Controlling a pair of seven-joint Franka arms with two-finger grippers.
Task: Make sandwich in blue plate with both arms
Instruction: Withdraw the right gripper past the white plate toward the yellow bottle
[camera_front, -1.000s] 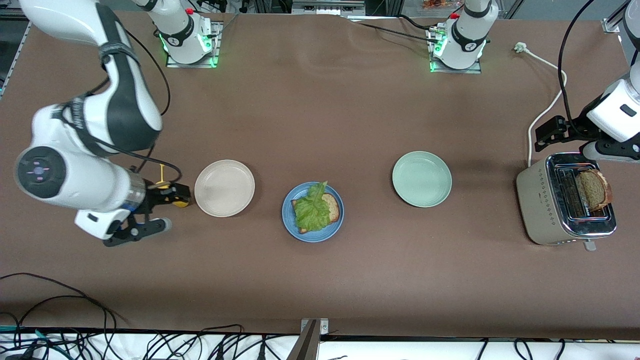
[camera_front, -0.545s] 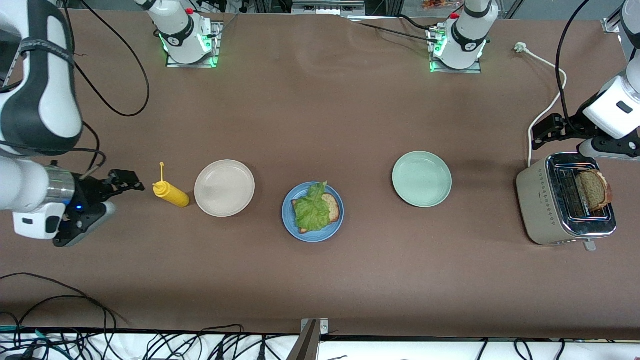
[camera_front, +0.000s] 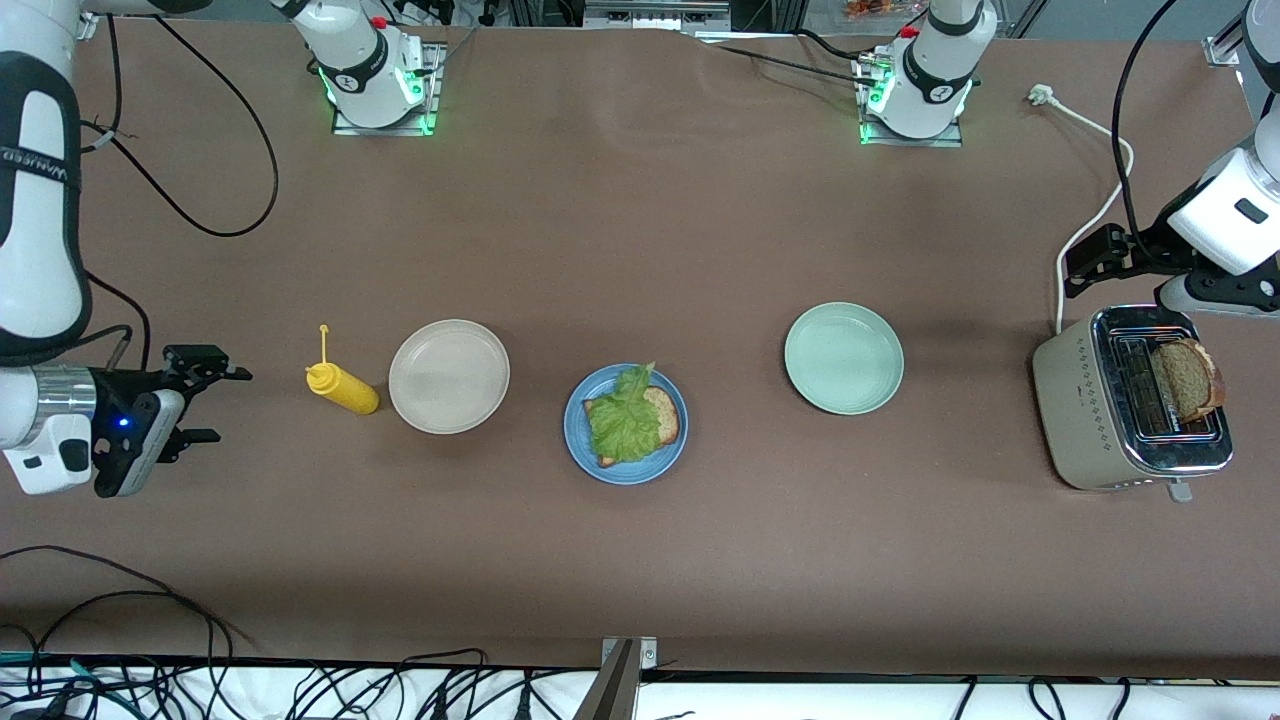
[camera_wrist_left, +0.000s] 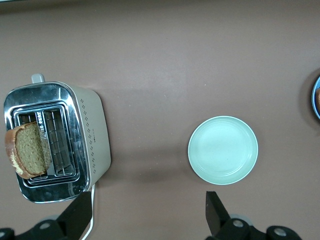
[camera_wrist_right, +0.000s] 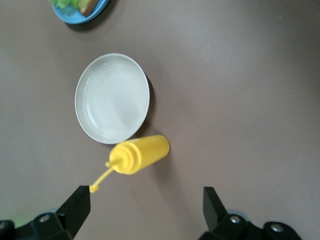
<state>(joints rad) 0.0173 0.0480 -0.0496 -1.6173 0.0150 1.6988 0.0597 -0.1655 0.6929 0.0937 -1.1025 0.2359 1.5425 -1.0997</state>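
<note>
1. Back toward its own end of the table went the right gripper (camera_front: 215, 405); a second ago it was right at the yellow sauce bottle (camera_front: 343, 387), and now it is well apart from it, wide open and holding nothing.
2. The bottle has not moved and stands just beside the beige plate (camera_front: 449, 376).
3. The blue plate (camera_front: 626, 424) sits near the middle of the table, with one bread slice (camera_front: 663, 414) and a lettuce leaf (camera_front: 624, 418) on it.
4. The top slice (camera_front: 1187, 379) pokes up from the toaster (camera_front: 1133, 400) at the left arm's end of the table.
5. The left gripper (camera_front: 1080, 272) hangs by the toaster's top edge, wide open and empty.
6. I think the next job is to grab that slice. Come straight down, pinch its flat sides softly, and lift slowly so it does not crumble.
7. A pale green plate (camera_front: 844, 358) sits between the toaster and the blue plate.
</note>
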